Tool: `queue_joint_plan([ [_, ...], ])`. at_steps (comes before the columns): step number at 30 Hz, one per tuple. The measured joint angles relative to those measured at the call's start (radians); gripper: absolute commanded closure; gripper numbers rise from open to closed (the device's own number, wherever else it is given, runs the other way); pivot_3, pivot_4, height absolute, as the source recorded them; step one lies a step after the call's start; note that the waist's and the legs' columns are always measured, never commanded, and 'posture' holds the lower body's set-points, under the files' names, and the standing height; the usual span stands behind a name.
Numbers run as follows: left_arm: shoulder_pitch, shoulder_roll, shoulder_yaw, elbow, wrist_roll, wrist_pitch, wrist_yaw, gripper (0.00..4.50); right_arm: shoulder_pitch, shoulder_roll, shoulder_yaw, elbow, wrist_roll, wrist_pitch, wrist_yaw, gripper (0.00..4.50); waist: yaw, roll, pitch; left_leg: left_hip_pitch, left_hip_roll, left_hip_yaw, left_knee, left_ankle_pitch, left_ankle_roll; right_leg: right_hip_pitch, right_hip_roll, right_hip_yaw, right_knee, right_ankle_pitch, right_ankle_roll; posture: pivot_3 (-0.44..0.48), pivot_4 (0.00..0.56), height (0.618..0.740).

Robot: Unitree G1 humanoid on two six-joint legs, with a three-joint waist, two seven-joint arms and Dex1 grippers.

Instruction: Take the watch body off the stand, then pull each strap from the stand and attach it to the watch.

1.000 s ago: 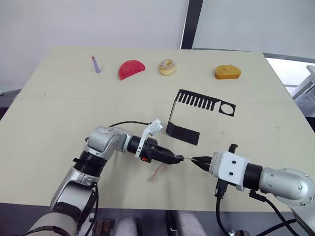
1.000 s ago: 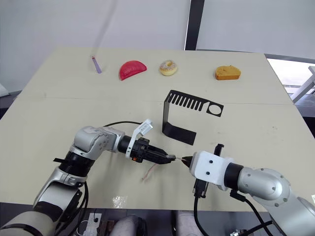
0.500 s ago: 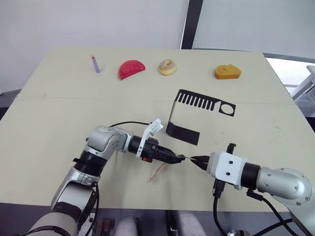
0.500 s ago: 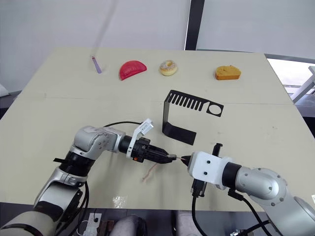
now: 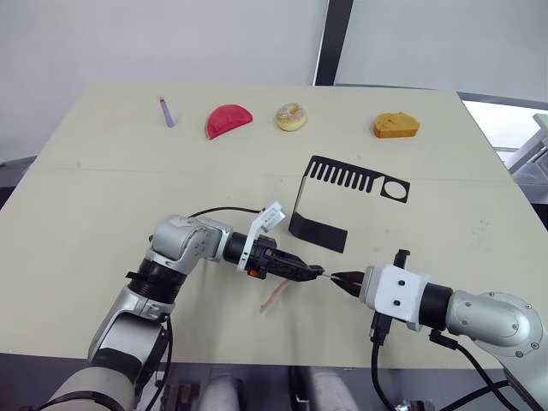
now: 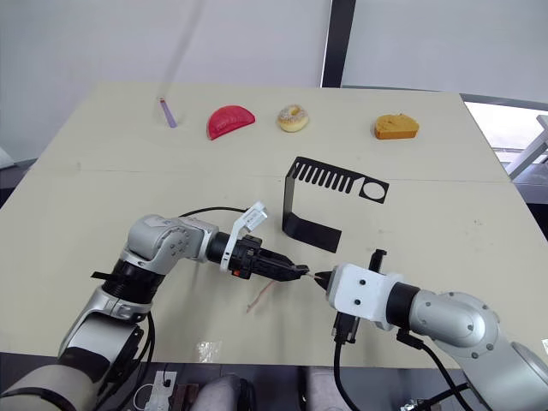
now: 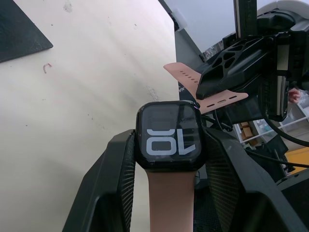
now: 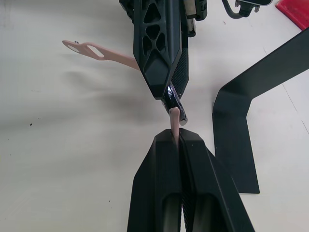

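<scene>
Silver-jointed arms, white wrist housings, black cables.

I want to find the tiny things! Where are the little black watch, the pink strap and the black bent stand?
Small black watch body (image 7: 169, 135): left wrist view, on its screen.
Pinkish-tan strap (image 7: 170, 203): left wrist view, below the watch.
Black bent sheet stand (image 5: 318, 232): left eye view, on its flat foot.

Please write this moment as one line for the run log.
left gripper: partly open, holding watch, one strap attached | right gripper: shut on second strap, at watch | stand: empty

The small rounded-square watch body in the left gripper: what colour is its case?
Black, with white digits on the dark screen of the watch body; the left wrist view shows it best.
</scene>
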Motion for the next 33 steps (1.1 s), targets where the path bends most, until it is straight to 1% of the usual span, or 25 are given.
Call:
queue_joint_plan([
  [23,-0.005,0.000,0.001,0.000,-0.015,0.001,0.008,2.90,-0.004,0.003,-0.013,0.007,-0.007,0.006,0.000,4.50,0.000,0.000,0.000,0.000,0.000,0.000,0.000,0.000,0.000,0.000,0.000,0.000,0.001,0.000,0.000,0.000,0.150,0.737],
  [33,-0.005,-0.016,0.030,0.000,-0.023,0.011,0.032,2.90,-0.023,0.017,-0.010,0.007,-0.011,0.020,0.000,4.50,0.001,0.000,0.000,0.000,0.000,0.000,0.000,0.000,0.000,0.000,0.000,0.000,0.001,0.000,0.000,0.000,0.150,0.737],
])
